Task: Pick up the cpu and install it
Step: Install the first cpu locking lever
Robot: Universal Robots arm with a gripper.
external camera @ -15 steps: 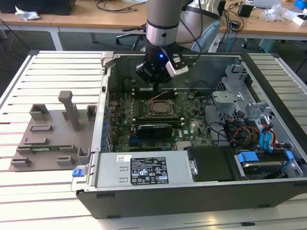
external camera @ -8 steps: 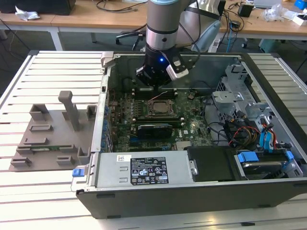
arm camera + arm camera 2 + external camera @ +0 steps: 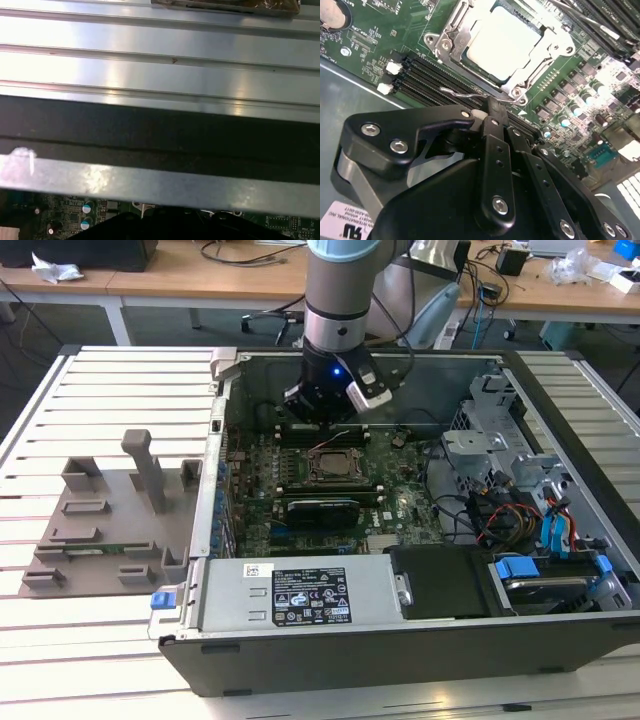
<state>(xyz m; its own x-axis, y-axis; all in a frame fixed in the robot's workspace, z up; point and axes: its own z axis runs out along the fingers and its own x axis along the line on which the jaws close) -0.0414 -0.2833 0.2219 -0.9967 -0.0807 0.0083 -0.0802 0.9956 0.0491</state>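
The cpu [image 3: 502,42], a pale silver-white square, lies flat inside the metal-framed socket [image 3: 451,37] on the green motherboard. In the exterior view the socket [image 3: 333,462] sits mid-case, and my gripper [image 3: 325,410] hangs just behind it, over the memory slots near the case's rear wall. In the second wrist view the black fingers [image 3: 495,135] are pressed together and my gripper [image 3: 492,106] is shut, its tip right at the thin wire lever [image 3: 465,92] along the socket's edge. Nothing shows between the fingers.
The open computer case [image 3: 240,660] lies on a slatted metal table [image 3: 120,380]. A grey fixture plate with upright posts [image 3: 110,520] stands at the exterior view's left. The power supply [image 3: 300,595] is at the case front, and a drive cage with blue cables [image 3: 540,530] is at the right.
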